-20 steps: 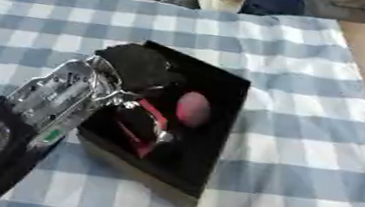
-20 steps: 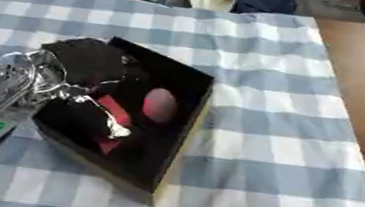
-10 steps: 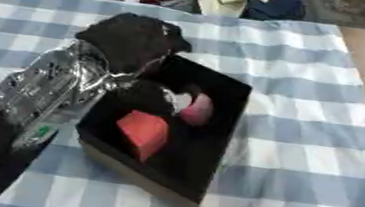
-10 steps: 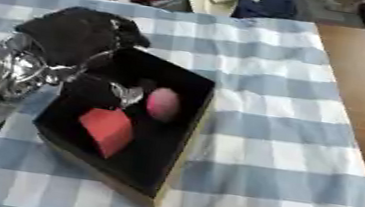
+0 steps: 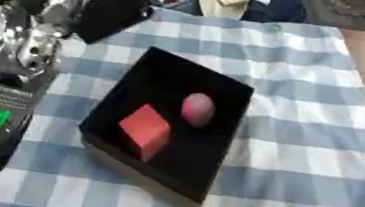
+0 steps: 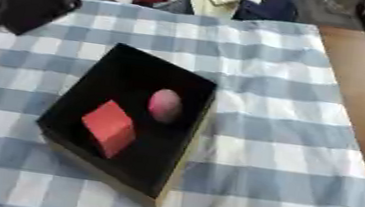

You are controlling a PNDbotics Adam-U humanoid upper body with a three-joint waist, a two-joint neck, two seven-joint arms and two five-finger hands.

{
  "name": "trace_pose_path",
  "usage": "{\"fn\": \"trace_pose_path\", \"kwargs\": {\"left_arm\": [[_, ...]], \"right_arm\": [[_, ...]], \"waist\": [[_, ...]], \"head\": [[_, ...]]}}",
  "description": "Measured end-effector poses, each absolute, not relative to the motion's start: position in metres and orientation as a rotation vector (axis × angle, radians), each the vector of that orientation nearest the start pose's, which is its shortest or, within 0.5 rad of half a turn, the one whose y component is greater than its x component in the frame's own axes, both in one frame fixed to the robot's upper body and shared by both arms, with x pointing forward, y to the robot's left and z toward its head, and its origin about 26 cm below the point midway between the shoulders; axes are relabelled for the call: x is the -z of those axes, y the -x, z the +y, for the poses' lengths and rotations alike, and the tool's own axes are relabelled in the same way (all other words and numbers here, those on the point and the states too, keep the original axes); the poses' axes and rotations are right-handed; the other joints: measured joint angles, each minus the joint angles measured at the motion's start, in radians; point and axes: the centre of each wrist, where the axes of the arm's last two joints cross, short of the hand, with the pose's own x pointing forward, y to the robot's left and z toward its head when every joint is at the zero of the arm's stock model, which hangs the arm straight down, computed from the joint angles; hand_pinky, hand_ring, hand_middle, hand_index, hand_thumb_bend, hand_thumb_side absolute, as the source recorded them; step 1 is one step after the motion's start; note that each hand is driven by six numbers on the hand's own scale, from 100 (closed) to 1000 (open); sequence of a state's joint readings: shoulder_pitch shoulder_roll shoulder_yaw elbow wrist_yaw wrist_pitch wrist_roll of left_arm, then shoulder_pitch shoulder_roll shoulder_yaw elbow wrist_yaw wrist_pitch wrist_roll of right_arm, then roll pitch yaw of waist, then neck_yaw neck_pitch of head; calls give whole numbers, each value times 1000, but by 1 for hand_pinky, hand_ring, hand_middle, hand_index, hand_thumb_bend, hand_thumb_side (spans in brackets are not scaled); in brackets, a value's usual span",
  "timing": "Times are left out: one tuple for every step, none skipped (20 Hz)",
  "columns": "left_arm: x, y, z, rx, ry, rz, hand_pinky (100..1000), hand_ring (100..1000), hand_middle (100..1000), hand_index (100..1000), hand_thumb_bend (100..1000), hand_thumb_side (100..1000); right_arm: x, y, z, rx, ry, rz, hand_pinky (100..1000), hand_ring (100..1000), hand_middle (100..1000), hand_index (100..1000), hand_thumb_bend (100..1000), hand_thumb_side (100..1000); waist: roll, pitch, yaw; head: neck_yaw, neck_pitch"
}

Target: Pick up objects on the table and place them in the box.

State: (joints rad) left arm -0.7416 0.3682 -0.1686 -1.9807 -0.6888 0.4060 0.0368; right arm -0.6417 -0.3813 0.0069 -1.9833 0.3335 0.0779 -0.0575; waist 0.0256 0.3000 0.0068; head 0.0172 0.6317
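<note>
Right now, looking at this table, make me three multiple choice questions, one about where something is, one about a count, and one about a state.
1. Where is the red block?
A. on the cloth beside the box
B. inside the black box
C. in the left hand

2. How many things lie in the box?
A. one
B. two
C. four

3. How does the left hand stand?
A. raised at the table's far left, away from the box
B. reaching down into the box
C. flat on the pink ball

Answers:
1 B, the block sits on the box floor, near the pink ball.
2 B, only the block and the ball show inside.
3 A, the dark hand shows near the upper left, clear of the box.
</note>
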Motion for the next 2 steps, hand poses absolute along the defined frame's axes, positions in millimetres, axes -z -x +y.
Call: {"fn": "trace_pose_path", "kwargs": {"left_arm": [[-311,-310,186,489,-982,-2302,429,750,675,852,116,988],[-310,-311,192,411,-963,-2322,432,748,670,850,122,990]], "right_arm": [[-301,-314,-231,692,-849,3469,953,904,784,832,100,806],[-301,-314,-230,690,-845,3470,953,904,785,832,100,805]], "waist": [[0,-1,0],[0,-2,0]], "head": [[0,0],[0,0]]}}
